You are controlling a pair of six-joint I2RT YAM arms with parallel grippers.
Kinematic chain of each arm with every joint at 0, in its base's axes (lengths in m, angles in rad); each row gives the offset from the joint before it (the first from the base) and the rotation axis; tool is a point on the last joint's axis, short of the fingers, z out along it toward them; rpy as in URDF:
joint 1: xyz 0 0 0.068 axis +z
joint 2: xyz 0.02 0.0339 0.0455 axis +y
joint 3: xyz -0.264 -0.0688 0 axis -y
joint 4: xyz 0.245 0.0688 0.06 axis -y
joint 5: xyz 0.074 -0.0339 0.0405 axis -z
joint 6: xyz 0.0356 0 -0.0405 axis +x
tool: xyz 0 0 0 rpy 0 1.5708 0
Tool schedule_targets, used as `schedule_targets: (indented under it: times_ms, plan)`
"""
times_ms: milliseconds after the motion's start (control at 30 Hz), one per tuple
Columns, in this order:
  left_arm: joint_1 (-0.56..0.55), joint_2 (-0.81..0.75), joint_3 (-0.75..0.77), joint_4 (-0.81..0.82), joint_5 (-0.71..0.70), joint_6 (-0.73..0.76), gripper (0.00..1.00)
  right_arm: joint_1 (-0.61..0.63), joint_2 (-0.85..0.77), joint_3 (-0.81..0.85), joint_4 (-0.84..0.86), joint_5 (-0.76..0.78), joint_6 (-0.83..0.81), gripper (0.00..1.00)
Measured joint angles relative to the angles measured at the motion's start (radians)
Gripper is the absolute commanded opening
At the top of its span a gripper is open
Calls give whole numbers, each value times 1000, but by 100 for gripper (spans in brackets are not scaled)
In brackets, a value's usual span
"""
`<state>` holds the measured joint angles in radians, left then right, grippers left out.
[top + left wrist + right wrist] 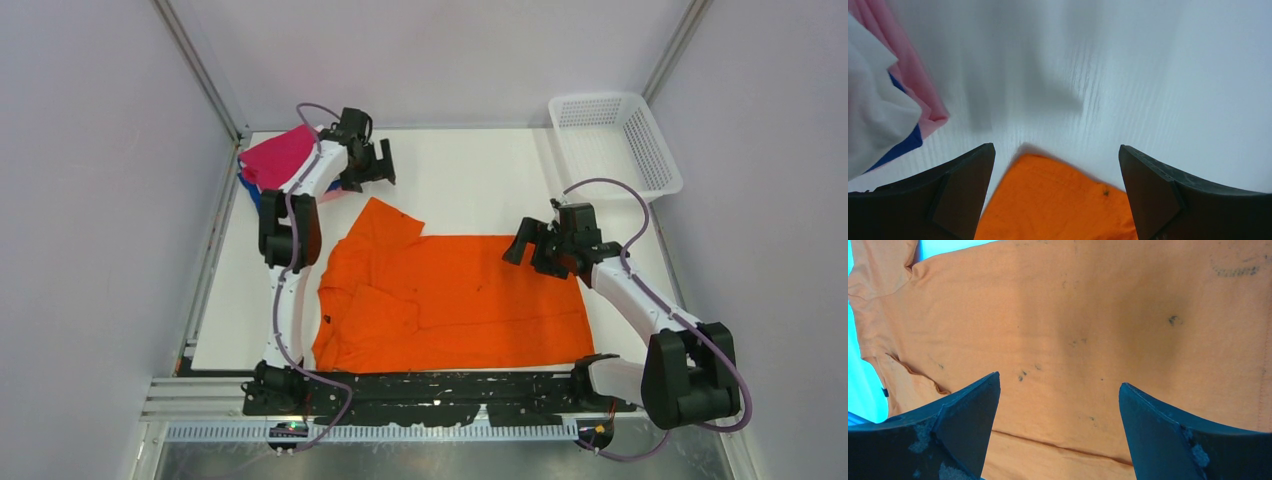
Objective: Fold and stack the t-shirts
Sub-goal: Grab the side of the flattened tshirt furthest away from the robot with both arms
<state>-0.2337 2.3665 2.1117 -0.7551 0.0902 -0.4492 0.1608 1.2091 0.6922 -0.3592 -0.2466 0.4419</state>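
A bright orange t-shirt [450, 300] lies spread on the white table, one sleeve pointing to the far left. It fills the right wrist view [1088, 330], and its sleeve tip shows in the left wrist view [1053, 200]. A stack of folded shirts, magenta [278, 157] on top with blue and pink below, sits at the far left corner; its white, pink and blue edges show in the left wrist view [893, 110]. My left gripper [372, 172] is open and empty above the table, just beyond the sleeve. My right gripper [524, 250] is open and empty over the shirt's far right edge.
A white plastic mesh basket [612, 140] stands at the far right corner. Metal frame posts and grey walls enclose the table. A black rail runs along the near edge by the arm bases.
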Motion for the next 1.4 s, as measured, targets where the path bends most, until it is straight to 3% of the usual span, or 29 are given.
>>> schedule_targets:
  times_ms: [233,533,700,833,900,967,1233,1400]
  plan:
    - [-2,1,-73,-27,58,4,99,-2,-1,0,9,-14,-3,95]
    - [-20,-55,-175,-17,70,8,78,-8,-41,-2,7,-13,-17,95]
    - [-34,-55,-180,-28,74,9,51,-14,-78,-7,3,-8,-26,95]
    - [-46,-55,-185,-42,75,5,22,-21,-89,-10,-6,-3,-33,96]
    - [-48,-55,-185,-53,74,2,16,-24,-93,-13,-10,3,-38,95]
    - [-51,-54,-184,-62,68,8,1,-27,-97,-16,-18,14,-42,95]
    - [-55,-54,-171,-90,40,34,0,-48,-100,-11,-56,123,-44,95]
    - [-56,-102,-252,-47,26,40,0,-52,7,80,-108,269,-35,95]
